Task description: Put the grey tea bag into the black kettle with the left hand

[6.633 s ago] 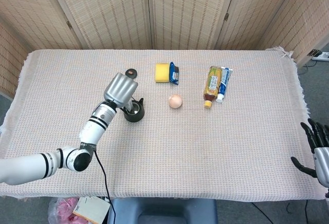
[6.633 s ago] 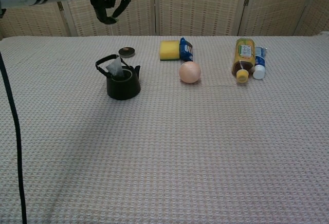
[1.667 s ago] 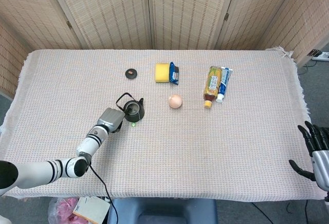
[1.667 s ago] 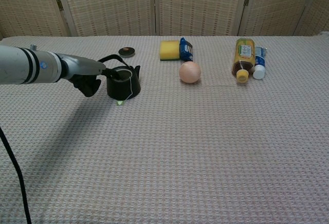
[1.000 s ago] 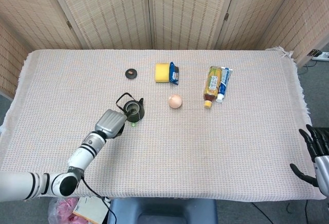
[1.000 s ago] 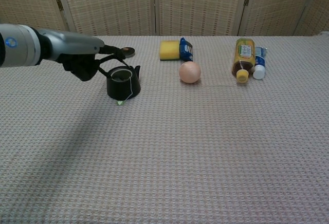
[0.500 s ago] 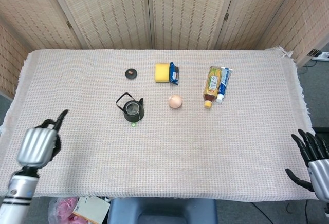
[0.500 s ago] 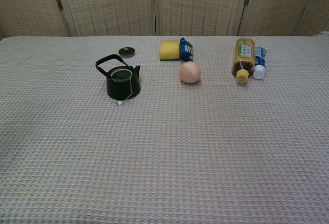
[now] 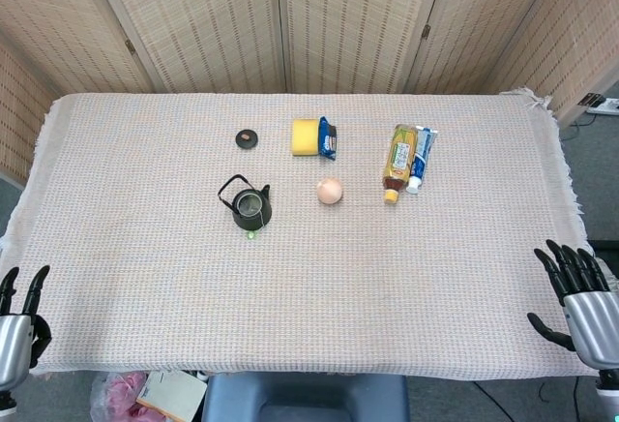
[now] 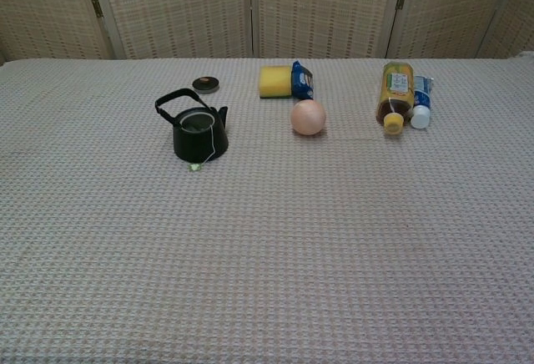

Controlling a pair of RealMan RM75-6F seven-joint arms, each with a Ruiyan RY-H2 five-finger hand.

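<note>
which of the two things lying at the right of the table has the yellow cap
The bottle with the yellow label: its cap is yellow and points toward the camera. The tube touching its right side is blue and white with a white cap.

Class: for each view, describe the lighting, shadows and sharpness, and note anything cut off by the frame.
Head view: even, soft light, sharp overall; both hands, left hand and right hand, cropped at the bottom corners. Chest view: black kettle casts only a faint shadow, and the near cloth looks slightly soft.

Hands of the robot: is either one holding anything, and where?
Nothing is held. The left hand and right hand hang open off the table's near corners.
</note>
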